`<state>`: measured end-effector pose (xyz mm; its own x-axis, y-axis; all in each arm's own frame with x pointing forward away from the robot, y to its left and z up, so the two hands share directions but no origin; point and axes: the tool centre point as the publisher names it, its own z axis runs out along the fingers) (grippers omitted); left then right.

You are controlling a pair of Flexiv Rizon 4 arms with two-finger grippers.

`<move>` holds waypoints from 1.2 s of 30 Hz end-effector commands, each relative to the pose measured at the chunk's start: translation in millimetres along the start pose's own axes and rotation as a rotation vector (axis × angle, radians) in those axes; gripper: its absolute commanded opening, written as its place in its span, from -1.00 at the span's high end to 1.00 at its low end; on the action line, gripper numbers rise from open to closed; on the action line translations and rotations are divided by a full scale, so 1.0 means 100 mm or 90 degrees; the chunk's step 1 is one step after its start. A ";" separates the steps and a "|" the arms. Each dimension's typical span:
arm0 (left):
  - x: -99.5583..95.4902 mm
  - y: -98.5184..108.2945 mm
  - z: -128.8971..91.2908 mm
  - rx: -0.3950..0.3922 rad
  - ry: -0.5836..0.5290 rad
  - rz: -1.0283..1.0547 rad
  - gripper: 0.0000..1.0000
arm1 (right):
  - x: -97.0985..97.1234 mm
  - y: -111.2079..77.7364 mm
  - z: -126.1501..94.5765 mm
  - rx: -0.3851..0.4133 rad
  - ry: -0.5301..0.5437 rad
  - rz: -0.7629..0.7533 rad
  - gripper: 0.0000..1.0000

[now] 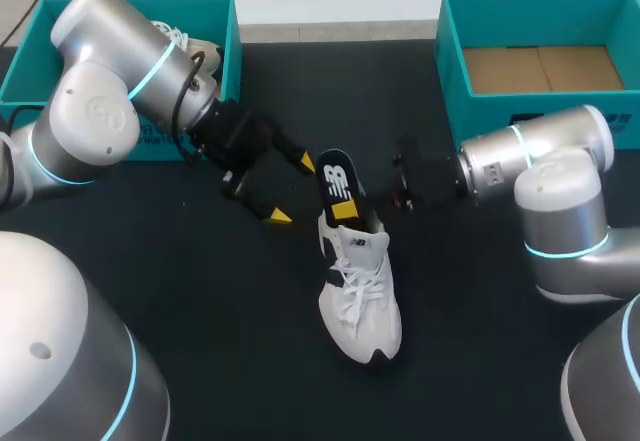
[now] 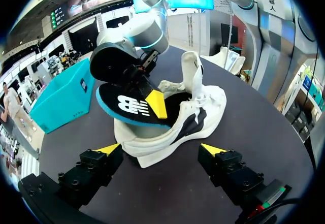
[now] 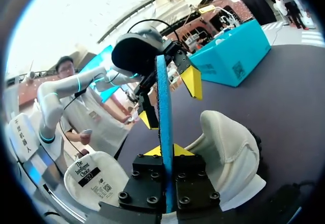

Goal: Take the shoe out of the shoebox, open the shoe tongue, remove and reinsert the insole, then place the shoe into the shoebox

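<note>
A white shoe (image 1: pixel 360 296) lies on the black table, heel end toward the arms. Its black insole with a blue rim (image 1: pixel 334 183) sticks up out of the heel opening. My right gripper (image 1: pixel 345 207) is shut on the insole, a yellow tip flat against its printed face. In the right wrist view the insole (image 3: pixel 163 97) stands edge-on between the right gripper's (image 3: pixel 166 150) tips, with the shoe (image 3: pixel 228 153) beside it. My left gripper (image 1: pixel 290 189) hangs open just left of the heel. In the left wrist view it (image 2: pixel 161 150) stops short of the shoe (image 2: pixel 193 122) without touching it.
A teal shoebox (image 1: pixel 232 31) stands at the back left behind my left arm, with another white shoe (image 1: pixel 195 49) in it. A second teal shoebox (image 1: pixel 450 56) at the back right shows a bare cardboard floor. The black table (image 1: pixel 230 301) stretches in front of the shoe.
</note>
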<state>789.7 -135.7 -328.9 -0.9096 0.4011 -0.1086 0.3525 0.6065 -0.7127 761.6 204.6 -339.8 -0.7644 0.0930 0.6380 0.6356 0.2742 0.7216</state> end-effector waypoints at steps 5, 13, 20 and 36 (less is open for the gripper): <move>0.01 0.00 0.00 -0.002 0.000 0.000 -1.00 | 0.08 -0.20 -0.04 0.033 -0.017 0.020 1.00; 0.01 0.00 0.00 -0.002 0.000 0.000 -1.00 | 0.07 -0.05 -0.06 0.012 -0.030 -0.007 0.40; 0.01 0.00 0.00 -0.002 0.000 0.000 -1.00 | 0.03 0.13 -0.02 0.009 -0.026 -0.031 0.35; 0.01 0.00 0.00 -0.002 0.000 0.000 -1.00 | 0.00 0.02 -0.07 0.026 -0.006 0.039 1.00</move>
<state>789.7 -135.7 -328.9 -0.9096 0.4010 -0.1085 0.3524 0.6065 -0.7127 767.7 199.3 -335.5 -0.7277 0.1158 0.6760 0.6744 0.3007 0.6744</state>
